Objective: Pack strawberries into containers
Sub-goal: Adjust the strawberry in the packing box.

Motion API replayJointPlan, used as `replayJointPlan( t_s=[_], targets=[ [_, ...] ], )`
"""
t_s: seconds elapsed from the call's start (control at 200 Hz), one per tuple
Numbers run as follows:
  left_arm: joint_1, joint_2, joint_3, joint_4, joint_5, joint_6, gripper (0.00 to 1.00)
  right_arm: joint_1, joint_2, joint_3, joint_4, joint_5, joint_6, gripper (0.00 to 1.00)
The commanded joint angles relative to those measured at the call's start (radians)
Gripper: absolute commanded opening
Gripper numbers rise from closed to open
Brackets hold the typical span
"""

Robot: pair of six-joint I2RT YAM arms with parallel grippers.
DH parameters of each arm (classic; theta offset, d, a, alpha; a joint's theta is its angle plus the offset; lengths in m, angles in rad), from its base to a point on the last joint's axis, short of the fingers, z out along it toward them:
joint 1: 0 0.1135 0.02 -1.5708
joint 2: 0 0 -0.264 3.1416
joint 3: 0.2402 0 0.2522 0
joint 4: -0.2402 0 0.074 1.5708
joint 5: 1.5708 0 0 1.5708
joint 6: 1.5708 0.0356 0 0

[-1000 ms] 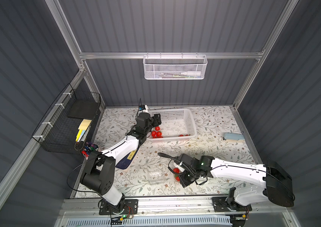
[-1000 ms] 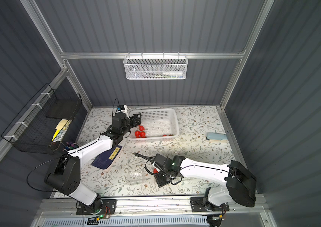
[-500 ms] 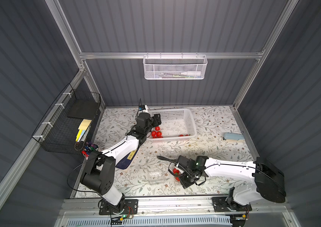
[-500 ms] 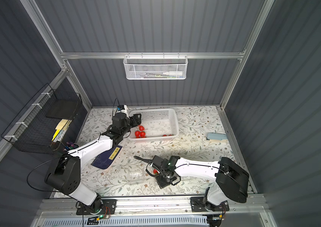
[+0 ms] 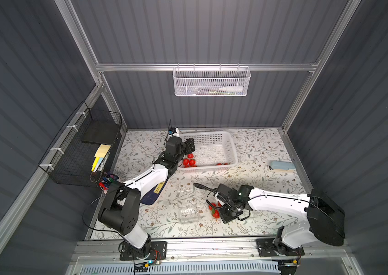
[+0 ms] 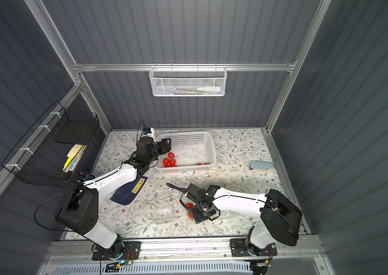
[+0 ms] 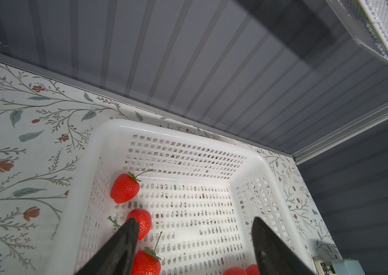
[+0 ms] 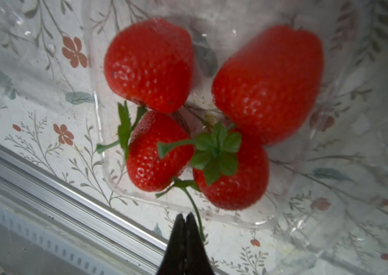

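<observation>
My left gripper (image 7: 194, 220) is open over the left end of the white basket (image 7: 116, 128); its place in a top view is (image 5: 189, 146). Loose strawberries lie below it (image 7: 125, 188), one beside a fingertip (image 7: 143, 222), with more near the basket's front wall (image 5: 221, 163). My right gripper (image 8: 185, 215) is shut and holds nothing. It hangs just over a clear container (image 8: 259, 221) holding several strawberries (image 8: 150, 64); one green stem runs beside the fingertips. In a top view this container (image 5: 214, 209) lies under the right wrist. An empty clear container (image 5: 189, 213) sits to its left.
A dark blue booklet (image 5: 155, 192) lies under the left arm. A pale blue object (image 5: 282, 166) rests at the right edge. A black wire basket (image 5: 81, 147) and pen cup (image 5: 108, 182) stand at the left. The aluminium front rail (image 8: 69, 190) runs close to the filled container.
The right arm's elbow and shoulder have shifted a little while its gripper stays over the filled container. The left arm has not moved.
</observation>
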Motion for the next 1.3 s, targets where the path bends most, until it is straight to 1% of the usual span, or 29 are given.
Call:
replayJointPlan(
  t_s=[0.0,0.235,0.375,0.48,0.595,0.79,0.86,0.961,1.036,1.291],
  targets=[
    [-0.006,0.012,0.026,0.002,-0.010,0.017,0.77,-0.011,-0.035,0.004,-0.022,-0.018,-0.012,0.00],
    [-0.006,0.004,0.018,-0.001,-0.013,0.017,0.77,-0.062,-0.080,-0.009,-0.017,-0.063,-0.024,0.00],
    [-0.006,0.001,0.016,-0.003,-0.021,0.017,0.77,-0.067,-0.061,-0.008,-0.011,-0.065,-0.026,0.00],
    [-0.006,-0.003,0.017,-0.003,-0.027,0.017,0.77,-0.067,-0.079,-0.002,-0.007,-0.113,-0.030,0.00],
    [-0.006,-0.002,0.024,-0.003,-0.027,0.017,0.77,-0.051,-0.094,0.000,-0.008,-0.165,-0.034,0.00],
    [-0.006,0.011,0.028,-0.001,-0.027,0.017,0.77,-0.005,-0.073,-0.033,-0.041,-0.163,-0.025,0.00],
    [-0.006,0.020,0.035,-0.001,-0.025,0.017,0.77,-0.005,-0.063,-0.040,-0.042,-0.135,-0.017,0.00],
    [-0.006,0.022,0.041,-0.001,-0.025,0.016,0.77,-0.005,-0.053,-0.024,-0.065,-0.047,-0.006,0.00],
    [-0.006,0.019,0.041,-0.001,-0.027,0.016,0.77,-0.010,-0.050,-0.008,-0.067,-0.005,-0.006,0.00],
    [-0.006,0.013,0.028,-0.003,-0.027,0.017,0.77,-0.052,-0.025,0.011,-0.054,0.032,-0.014,0.00]
  ],
)
